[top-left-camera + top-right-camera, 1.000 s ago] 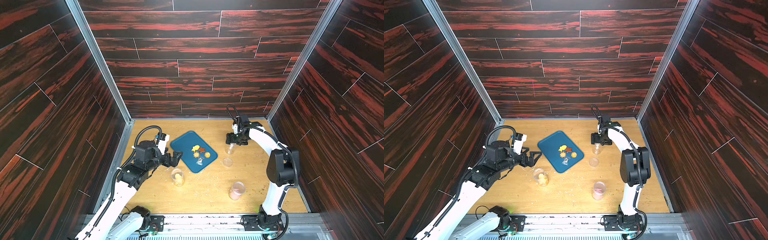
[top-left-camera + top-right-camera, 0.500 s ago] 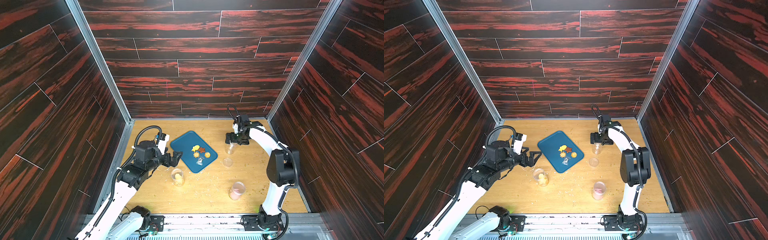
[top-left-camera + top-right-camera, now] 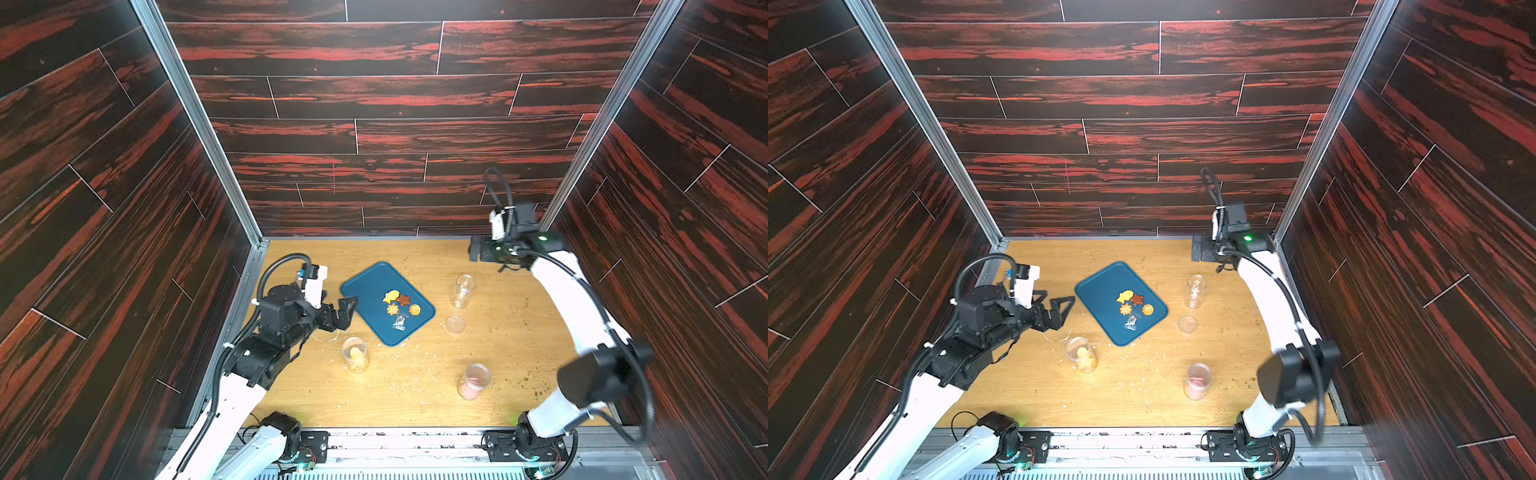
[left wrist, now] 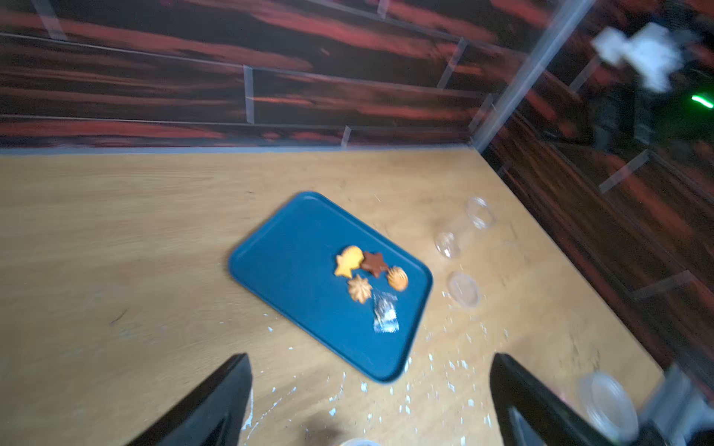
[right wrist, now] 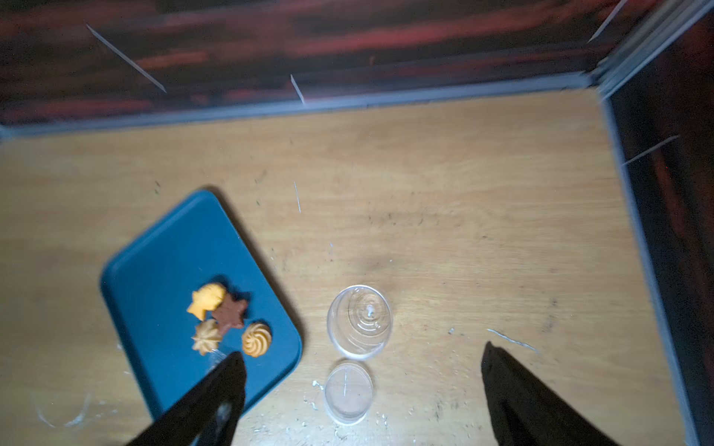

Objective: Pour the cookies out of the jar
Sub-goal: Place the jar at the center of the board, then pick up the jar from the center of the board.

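You have four cookies [image 3: 401,303] lying in a cluster on the blue tray [image 3: 365,286], with a small clear packet [image 3: 400,322] just beside them. The clear jar [image 3: 462,291] stands upright on the bench [image 3: 415,395] just beside the tray and looks empty. Its lid [image 3: 455,324] lies flat near it. Your right gripper [image 5: 361,353] is raised toward the back right corner, apart from that jar, jaws wide and holding nothing. Your left gripper [image 4: 371,365] is also wide and empty, facing the tray. A jar with a yellow cookie [image 3: 355,355] and a pink-filled jar [image 3: 473,380] stand nearer the front.
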`<action>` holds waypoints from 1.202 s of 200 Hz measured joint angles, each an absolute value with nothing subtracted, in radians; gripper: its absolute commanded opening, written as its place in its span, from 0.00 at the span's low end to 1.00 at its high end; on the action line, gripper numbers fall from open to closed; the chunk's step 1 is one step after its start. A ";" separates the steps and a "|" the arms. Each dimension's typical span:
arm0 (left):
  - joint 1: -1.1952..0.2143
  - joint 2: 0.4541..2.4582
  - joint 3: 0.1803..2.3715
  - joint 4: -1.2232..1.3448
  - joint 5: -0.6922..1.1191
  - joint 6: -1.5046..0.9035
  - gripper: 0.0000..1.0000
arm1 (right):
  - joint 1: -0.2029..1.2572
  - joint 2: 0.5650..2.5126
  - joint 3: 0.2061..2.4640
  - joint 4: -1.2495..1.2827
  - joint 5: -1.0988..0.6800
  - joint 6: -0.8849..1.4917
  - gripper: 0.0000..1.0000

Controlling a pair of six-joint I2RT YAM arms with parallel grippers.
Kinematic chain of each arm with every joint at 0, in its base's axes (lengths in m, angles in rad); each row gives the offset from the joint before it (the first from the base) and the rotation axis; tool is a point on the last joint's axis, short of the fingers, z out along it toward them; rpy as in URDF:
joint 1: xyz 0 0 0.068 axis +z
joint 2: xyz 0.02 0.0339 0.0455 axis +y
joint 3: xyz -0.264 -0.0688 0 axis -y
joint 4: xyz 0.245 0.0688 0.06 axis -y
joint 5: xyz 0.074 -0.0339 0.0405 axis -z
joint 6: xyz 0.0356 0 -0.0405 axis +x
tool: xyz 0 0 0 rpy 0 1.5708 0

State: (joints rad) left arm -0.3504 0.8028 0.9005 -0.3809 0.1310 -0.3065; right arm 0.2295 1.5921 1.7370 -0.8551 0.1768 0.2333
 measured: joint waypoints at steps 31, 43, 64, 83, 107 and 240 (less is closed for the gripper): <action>-0.350 0.738 0.874 -0.389 0.006 -0.395 1.00 | 0.215 1.496 1.679 -0.864 0.136 0.287 0.98; -0.350 0.721 0.870 -0.397 -0.022 -0.420 1.00 | 0.204 1.470 1.652 -0.869 0.087 0.303 0.98; -0.350 0.716 0.870 -0.408 -0.040 -0.451 1.00 | 0.194 1.448 1.620 -0.876 -0.019 0.319 0.99; -0.350 0.726 0.870 -0.441 -0.038 -0.472 1.00 | 0.194 1.422 1.583 -0.875 -0.125 0.332 0.98; -0.350 0.738 0.870 -0.472 -0.024 -0.502 1.00 | 0.202 1.372 1.532 -0.875 -0.242 0.348 0.98; -0.350 0.611 0.720 -0.507 0.048 -0.735 1.00 | 0.759 1.411 1.444 -0.897 -0.194 0.387 0.99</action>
